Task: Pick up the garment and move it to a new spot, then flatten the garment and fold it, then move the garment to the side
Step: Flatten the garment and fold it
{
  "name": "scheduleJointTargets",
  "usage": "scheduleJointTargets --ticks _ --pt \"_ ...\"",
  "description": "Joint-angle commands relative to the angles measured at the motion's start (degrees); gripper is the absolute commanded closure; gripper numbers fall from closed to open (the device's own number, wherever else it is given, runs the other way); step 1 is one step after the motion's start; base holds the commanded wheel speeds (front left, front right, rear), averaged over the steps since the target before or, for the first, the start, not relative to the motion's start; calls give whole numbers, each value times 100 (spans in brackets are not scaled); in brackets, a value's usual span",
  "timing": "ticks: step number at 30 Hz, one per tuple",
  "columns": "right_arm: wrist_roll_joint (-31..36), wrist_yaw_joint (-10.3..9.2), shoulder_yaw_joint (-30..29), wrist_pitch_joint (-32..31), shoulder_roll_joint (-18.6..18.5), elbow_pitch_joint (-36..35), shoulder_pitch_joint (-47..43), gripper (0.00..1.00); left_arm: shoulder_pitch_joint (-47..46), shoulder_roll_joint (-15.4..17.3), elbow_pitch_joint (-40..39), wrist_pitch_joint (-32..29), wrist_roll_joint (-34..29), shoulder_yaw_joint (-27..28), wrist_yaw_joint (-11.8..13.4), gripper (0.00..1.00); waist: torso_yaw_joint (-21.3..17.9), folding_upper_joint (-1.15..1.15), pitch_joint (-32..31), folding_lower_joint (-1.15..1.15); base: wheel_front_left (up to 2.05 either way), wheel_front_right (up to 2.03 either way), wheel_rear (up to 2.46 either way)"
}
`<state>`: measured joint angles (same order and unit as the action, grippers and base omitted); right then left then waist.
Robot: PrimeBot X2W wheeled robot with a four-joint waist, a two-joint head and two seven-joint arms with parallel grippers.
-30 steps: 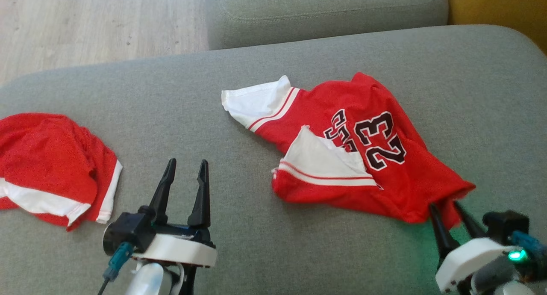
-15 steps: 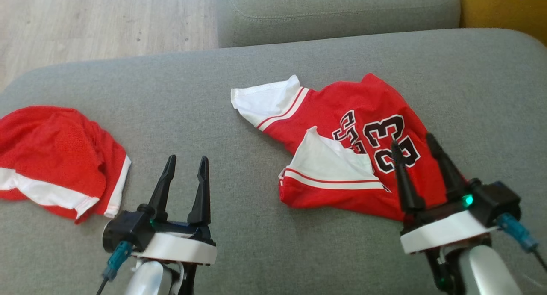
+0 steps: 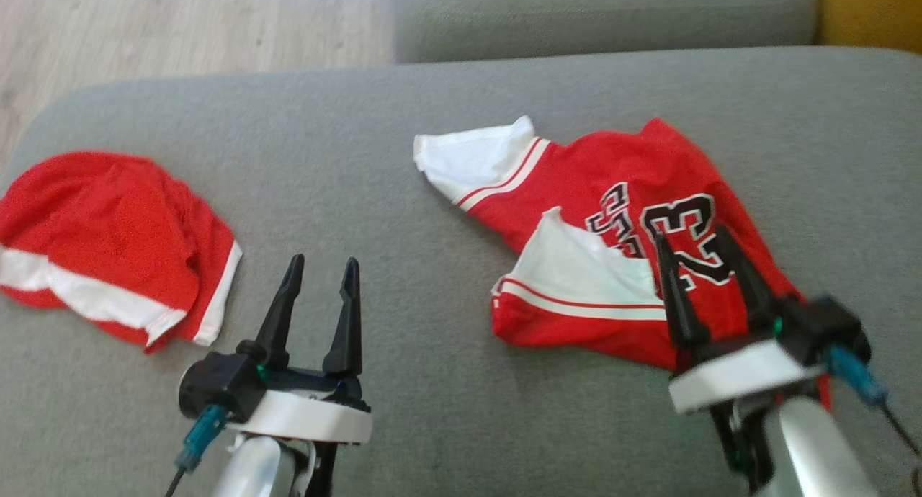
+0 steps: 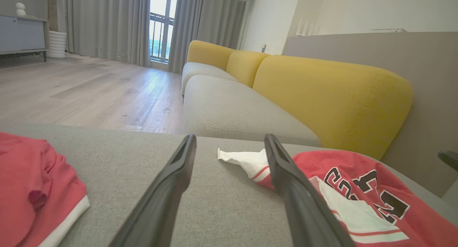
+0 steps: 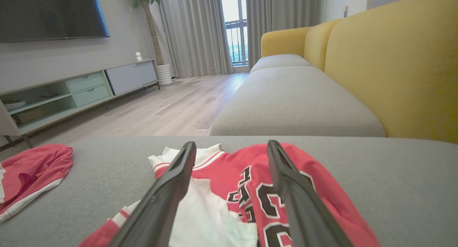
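Red jersey (image 3: 612, 194) lies crumpled on the grey cushion (image 3: 360, 158): my right gripper (image 3: 690, 235) has just let go and risen, jaws spread above its number. My left gripper (image 3: 323, 261) waits, jaws spread too. Flattening comes next, I judge.

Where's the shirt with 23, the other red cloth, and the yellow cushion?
Shirt (image 3: 612, 173): head view, red part above the lettering.
Red cloth (image 3: 108, 216): head view, its red middle.
Yellow cushion (image 4: 332, 96): left wrist view, front face.
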<state>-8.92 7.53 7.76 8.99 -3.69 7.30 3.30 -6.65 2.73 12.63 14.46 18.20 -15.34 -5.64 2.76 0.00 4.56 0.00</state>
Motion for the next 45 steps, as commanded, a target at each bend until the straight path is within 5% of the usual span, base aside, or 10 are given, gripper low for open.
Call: scheduleJointTargets --ticks 1,10,23,31,33,45 --pt "127 -4 107 -117 -6 -146 594 0 -264 15 -208 53 50 93 -25 0 204 0 206 0 0 0 0" --pt "237 -4 374 -1046 -335 627 2079 0 -531 15 -154 54 180 -148 -22 0 830 0 684 0 0 0 0" --pt "-660 -4 1128 -3022 -1234 3359 4123 0 -808 15 -139 54 487 -557 73 0 1785 0 1188 0 0 0 0" --pt "-1090 -4 1885 -3712 -1479 4272 4636 0 -944 15 -194 54 662 -755 147 0 2059 0 1422 0 0 0 0" --pt "-1281 -4 2031 -3779 -1523 4325 4748 100 -967 15 -215 54 694 -775 172 0 2070 0 1475 0 0 0 0" --pt "-1425 -4 1790 -2163 -1876 4632 6102 100 -1095 15 -266 54 799 -848 233 0 2012 0 1624 0 0 0 0"
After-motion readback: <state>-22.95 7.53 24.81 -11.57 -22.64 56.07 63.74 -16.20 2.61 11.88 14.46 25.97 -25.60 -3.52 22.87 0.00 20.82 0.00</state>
